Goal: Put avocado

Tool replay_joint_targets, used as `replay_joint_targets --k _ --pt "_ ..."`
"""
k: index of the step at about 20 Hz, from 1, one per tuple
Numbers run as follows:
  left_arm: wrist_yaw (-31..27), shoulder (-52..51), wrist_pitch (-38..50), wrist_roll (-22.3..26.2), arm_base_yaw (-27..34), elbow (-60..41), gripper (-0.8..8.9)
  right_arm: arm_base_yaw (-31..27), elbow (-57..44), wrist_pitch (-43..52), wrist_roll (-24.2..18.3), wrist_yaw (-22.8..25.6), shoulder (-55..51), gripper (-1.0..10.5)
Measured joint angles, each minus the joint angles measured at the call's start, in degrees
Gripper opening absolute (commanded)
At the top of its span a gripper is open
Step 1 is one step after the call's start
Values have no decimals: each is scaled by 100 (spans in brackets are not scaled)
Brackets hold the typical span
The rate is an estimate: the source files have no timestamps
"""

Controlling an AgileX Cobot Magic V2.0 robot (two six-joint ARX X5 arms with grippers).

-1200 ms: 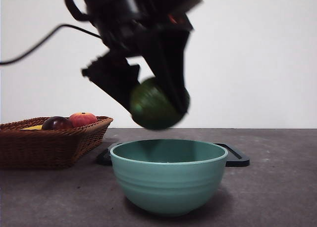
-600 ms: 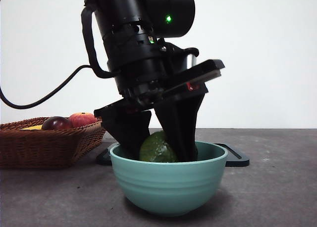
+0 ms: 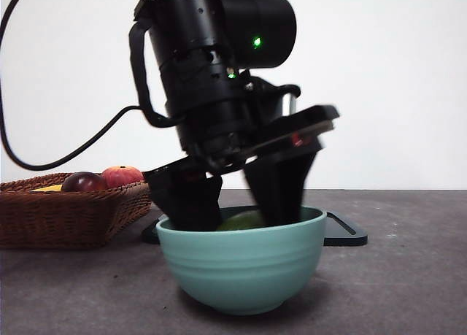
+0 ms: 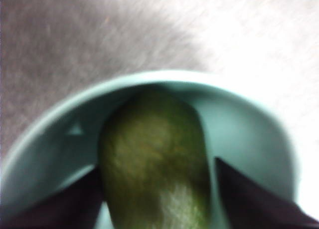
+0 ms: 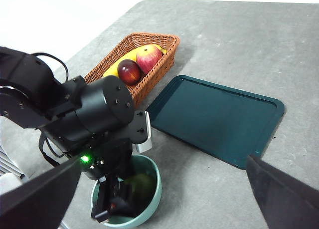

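The avocado [image 3: 241, 220], dark green and oval, lies low inside the teal bowl [image 3: 241, 269]. My left gripper [image 3: 235, 203] reaches down into the bowl with a jaw on each side of the fruit. In the left wrist view the avocado [image 4: 154, 159] sits in the middle of the bowl [image 4: 249, 124], and a strip of teal shows between it and one jaw, so the left gripper [image 4: 155, 166] is open. My right gripper [image 5: 163, 160] is open and empty, high above the table. From there I see the left arm over the bowl [image 5: 152, 199] and the avocado [image 5: 141, 185].
A wicker basket [image 3: 73, 218] stands left of the bowl, holding a dark maroon fruit [image 3: 84, 182], a red-orange fruit [image 3: 122, 176] and something yellow. A dark teal tray [image 5: 214, 119] lies flat behind the bowl, beside the basket [image 5: 149, 84].
My left gripper came down from above the bowl with the avocado. Its jaws have spread apart, and the avocado now sits lower in the bowl.
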Motion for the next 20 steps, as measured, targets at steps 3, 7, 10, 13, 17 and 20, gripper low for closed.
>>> replay_joint_targets --k 3,7,10,13,17,20 --pt "2 0 -116 0 -83 125 447 0 0 0 0 0 0 584" --pt "0 -48 -275 22 -87 192 479 0 0 -2 0 0 0 584" --pt "0 -476 -328 52 -87 192 557 0 0 -2 -2 26 0 584" --pt "-22 -1141 -420 111 -87 195 557 0 0 -2 0 26 0 584" --pt "-131 -2072 -702 343 -87 195 557 0 0 0 0 26 0 584" --pt "-369 -2905 -1045 455 -2 195 557 0 0 -2 -2 26 0 583"
